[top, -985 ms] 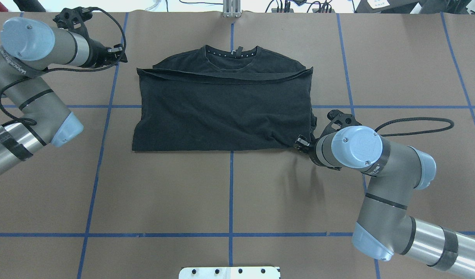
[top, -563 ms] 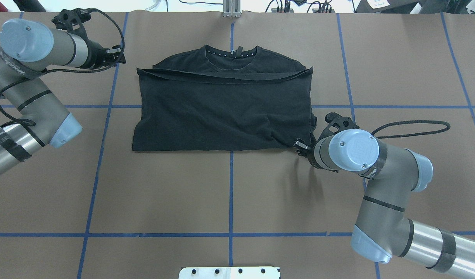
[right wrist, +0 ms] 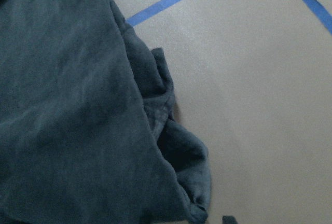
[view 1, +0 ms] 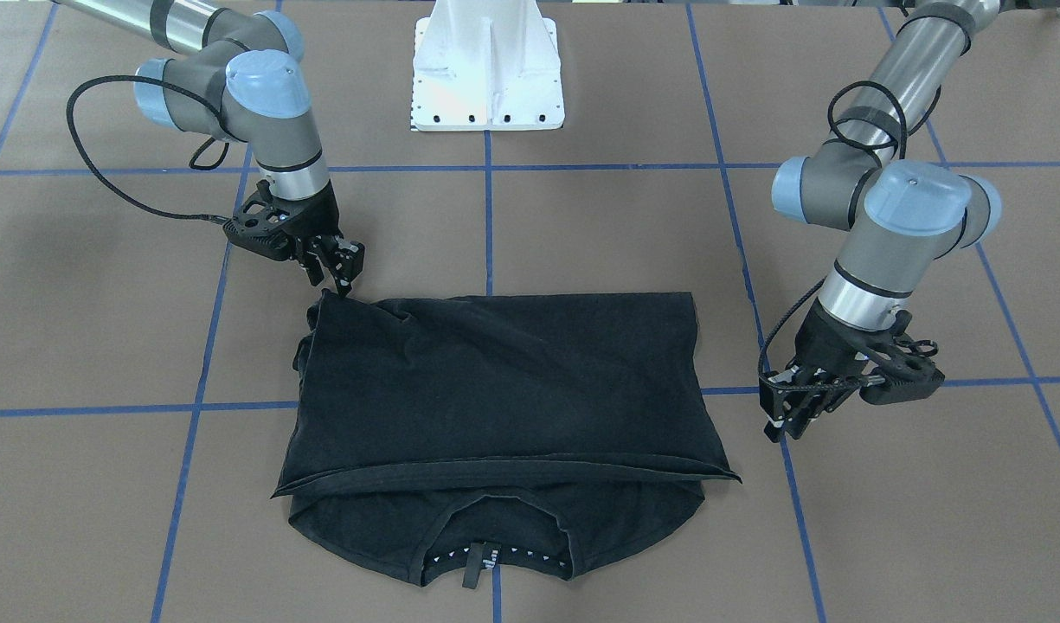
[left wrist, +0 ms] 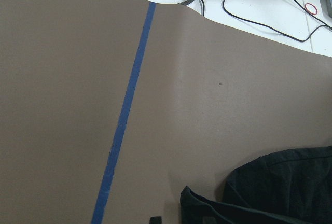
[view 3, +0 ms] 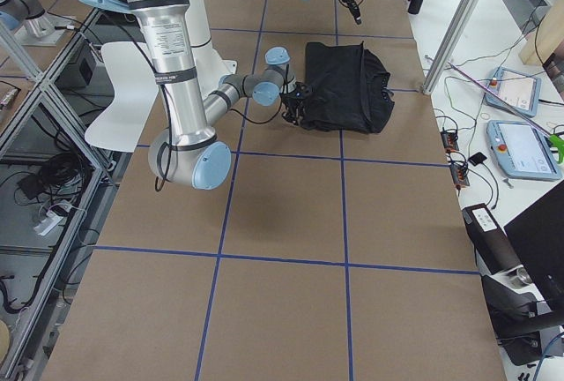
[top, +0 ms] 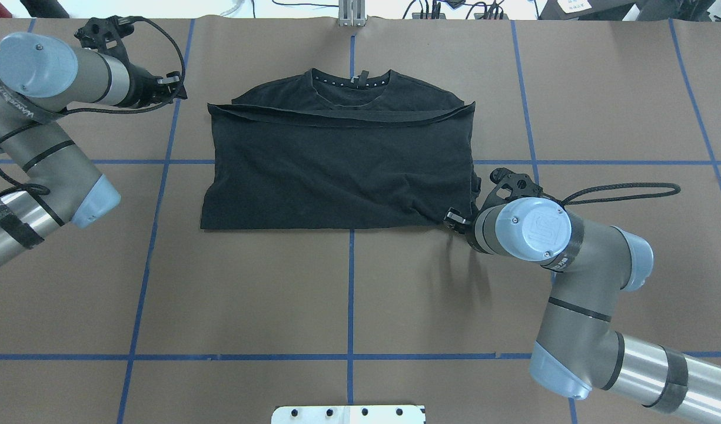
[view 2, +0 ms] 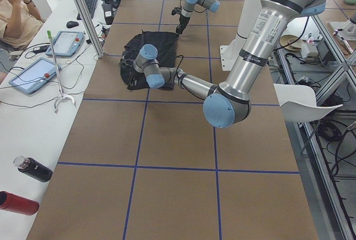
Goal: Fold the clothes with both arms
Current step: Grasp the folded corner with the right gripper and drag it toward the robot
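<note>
While flat, one t-shirt (top: 336, 171), two arms (top: 578, 300)

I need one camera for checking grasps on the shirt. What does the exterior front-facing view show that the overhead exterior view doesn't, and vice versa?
Only the front-facing view shows the right claw whole, tips at a corner of the black t-shirt on the robot's side; whether it grips, I cannot tell. Only the overhead view shows cables past the far edge of the table; there the wrist of the right arm hides most of that claw. Both show the hem folded toward the collar, the left claw off the shirt, and blue tape lines.
</note>
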Controlling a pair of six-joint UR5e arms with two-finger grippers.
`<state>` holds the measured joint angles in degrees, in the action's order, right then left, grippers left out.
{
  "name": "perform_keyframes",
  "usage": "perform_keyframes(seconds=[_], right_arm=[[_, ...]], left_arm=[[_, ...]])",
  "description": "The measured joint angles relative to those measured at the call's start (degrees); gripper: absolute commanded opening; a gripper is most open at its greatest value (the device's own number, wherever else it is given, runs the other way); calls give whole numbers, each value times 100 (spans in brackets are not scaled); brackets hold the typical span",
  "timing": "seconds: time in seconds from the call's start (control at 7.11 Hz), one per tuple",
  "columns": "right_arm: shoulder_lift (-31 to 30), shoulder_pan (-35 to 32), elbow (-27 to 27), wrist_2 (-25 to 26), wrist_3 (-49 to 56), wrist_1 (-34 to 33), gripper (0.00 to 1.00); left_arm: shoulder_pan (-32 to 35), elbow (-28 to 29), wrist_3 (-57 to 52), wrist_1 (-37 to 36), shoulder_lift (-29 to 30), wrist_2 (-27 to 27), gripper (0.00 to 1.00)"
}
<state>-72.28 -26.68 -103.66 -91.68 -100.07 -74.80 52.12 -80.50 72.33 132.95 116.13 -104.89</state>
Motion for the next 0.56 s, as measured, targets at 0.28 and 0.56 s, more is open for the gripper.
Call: perform_keyframes(seconds=[0.28, 0.56], right_arm=[[10, -9, 3, 72, 53, 0, 41], [12, -15, 3, 101, 70, 0, 0]], left_arm=[[0, -4, 0, 2, -38, 96, 38], [0, -5, 0, 2, -50, 140, 38]])
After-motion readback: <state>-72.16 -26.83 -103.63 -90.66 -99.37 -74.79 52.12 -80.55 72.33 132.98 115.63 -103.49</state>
